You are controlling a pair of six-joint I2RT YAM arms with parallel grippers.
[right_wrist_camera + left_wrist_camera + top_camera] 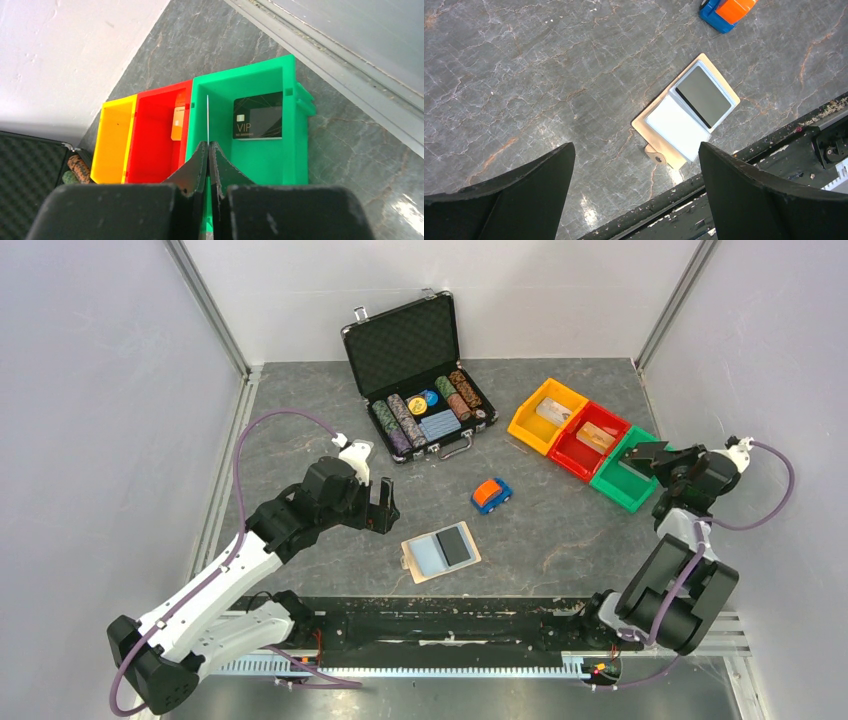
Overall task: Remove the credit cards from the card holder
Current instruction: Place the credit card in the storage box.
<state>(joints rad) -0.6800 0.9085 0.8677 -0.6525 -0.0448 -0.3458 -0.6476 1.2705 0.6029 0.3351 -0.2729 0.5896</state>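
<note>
One black VIP card (257,118) in green bin (265,165) — card holder (676,127) open

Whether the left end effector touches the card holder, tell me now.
Apart. The top view shows bare table between the open left end effector and the card holder.

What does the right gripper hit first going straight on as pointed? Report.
Probably the green plastic bin: the shut right gripper aims into it, and the thin card it pinches edge-on would touch the floor first, left of the black VIP card. Depth is unclear.
</note>
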